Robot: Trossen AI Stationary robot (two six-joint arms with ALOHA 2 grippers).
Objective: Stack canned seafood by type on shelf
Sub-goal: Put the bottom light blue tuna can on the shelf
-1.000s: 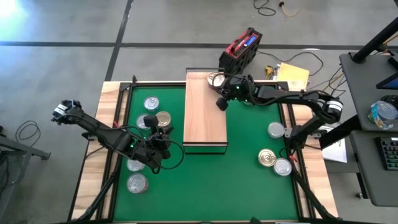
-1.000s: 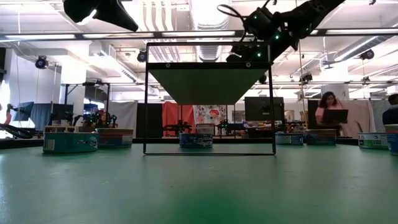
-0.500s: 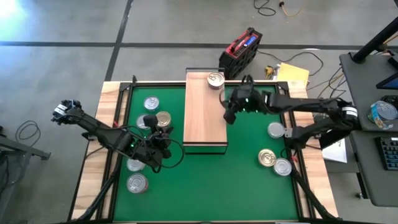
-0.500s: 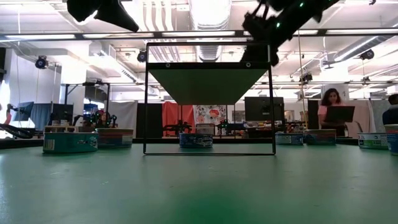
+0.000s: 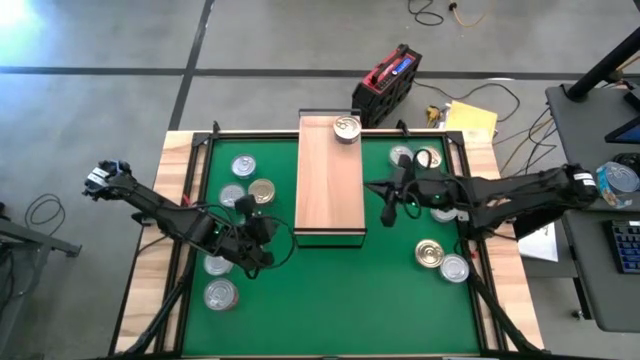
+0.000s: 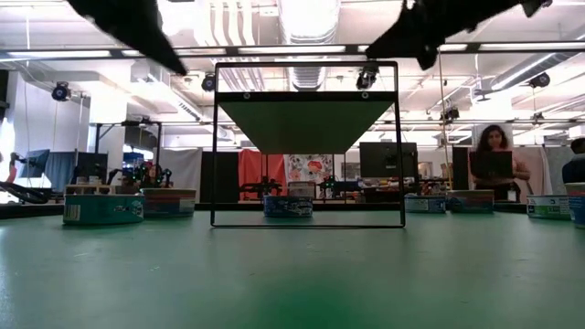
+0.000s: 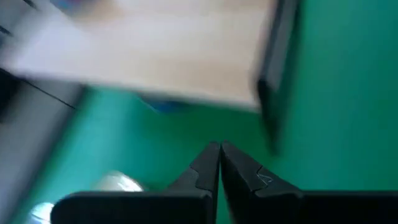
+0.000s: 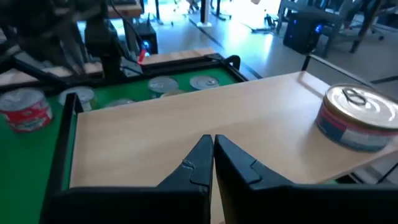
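Note:
The shelf [image 5: 330,180] is a light-wood board in a dark frame, standing mid-mat. One silver-lidded can [image 5: 347,127] stands on its far end, also seen as can [image 8: 360,124]. Other cans lie on the mat: silver [image 5: 243,166] and gold [image 5: 262,190] to the left, several to the right [image 5: 430,253]. My left gripper [image 5: 266,230] hovers shut beside the shelf's near left corner, fingers together [image 7: 219,152]. My right gripper [image 5: 388,208] hovers shut just right of the shelf, fingers together [image 8: 212,146], facing the shelf top.
A wooden border [image 5: 180,150] frames the green mat [image 5: 340,290]. A red and black case [image 5: 388,80] and yellow papers [image 5: 470,120] lie beyond the far edge. The low view shows the shelf's frame [image 6: 308,224] and a person at a desk in the room behind.
My right gripper has drawn back from the far end of the shelf toward the table's right and near side, off the shelf, staying shut. The can stays on the shelf's far end. My left gripper has rolled at the wrist and tipped, staying near the shelf's near left corner.

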